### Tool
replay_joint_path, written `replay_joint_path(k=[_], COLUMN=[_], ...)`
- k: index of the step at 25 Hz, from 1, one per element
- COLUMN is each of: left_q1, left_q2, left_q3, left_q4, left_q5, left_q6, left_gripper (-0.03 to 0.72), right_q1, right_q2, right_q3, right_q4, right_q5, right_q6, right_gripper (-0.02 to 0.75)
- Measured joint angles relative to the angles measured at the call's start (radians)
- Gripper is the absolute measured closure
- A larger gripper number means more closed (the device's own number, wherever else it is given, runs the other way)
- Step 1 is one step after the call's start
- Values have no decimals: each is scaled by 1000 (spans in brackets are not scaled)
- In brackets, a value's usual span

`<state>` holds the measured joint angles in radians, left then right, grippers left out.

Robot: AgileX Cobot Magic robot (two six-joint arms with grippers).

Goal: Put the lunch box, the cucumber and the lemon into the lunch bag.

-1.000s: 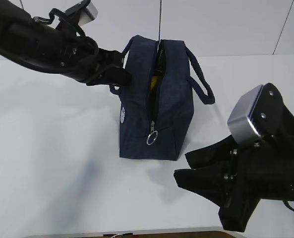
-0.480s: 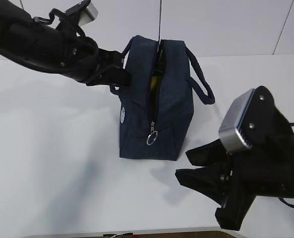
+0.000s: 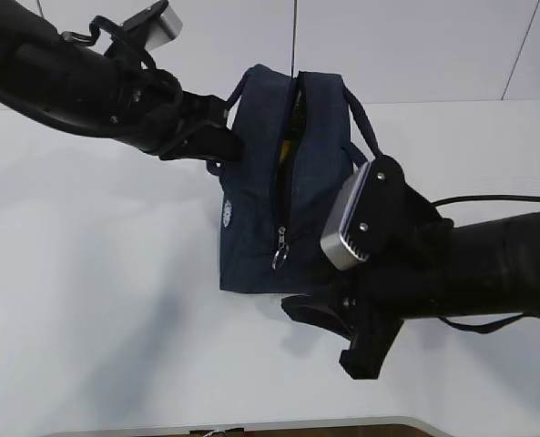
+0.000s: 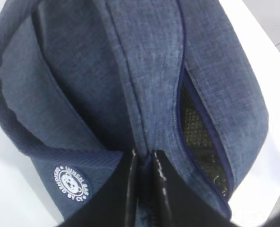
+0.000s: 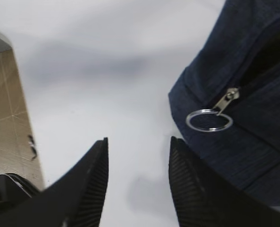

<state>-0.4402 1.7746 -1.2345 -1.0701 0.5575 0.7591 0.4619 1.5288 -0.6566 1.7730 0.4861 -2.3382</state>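
The wide white tabletop point(image 3: 96, 273) carries everything in view. On it, near the middle, stands the boxy dark navy fabric lunch bag point(image 3: 251, 237) with two loop handles, upright, its top zipper drawn apart so that a dark slit runs along the top and down the near end. Through that slit the exterior view shows a sliver of bright yellow point(image 3: 288, 146) inside the bag; whether it is the lemon cannot be told, and neither the lunch box nor the cucumber shows in any view.

The black left arm point(image 3: 69, 77) reaches in from the upper left, and its left hand point(image 4: 144, 158) is pinched together on a fold of the bag's fabric at the upper left side, close to the near handle. The left wrist view shows the two fingers pressed almost flat against each other with cloth between them.

The black right arm point(image 3: 470, 269) stretches in from the right, low over the tabletop, in front of the bag's near end. The right hand point(image 5: 137, 163) has its ribbed fingers apart with only bare tabletop between them.

The silver ring pull point(image 5: 209, 120) hangs from the zipper at the bag's near end, just beside the right hand but not touching it. A small white round logo point(image 4: 72, 183) sits on the bag's left side panel.
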Motion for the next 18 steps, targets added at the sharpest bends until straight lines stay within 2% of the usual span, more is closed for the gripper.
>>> replay_joint_path(k=[18], left_q1=[0], left_q2=[0], left_q3=[0], left_q4=[0], left_q5=[12], left_q6=[0], left_gripper=[677], right_q1=[0], right_q2=[136], right_q3=[-135], right_q4=[7], right_q5=[-110], right_q6=[-4], right_gripper=[391])
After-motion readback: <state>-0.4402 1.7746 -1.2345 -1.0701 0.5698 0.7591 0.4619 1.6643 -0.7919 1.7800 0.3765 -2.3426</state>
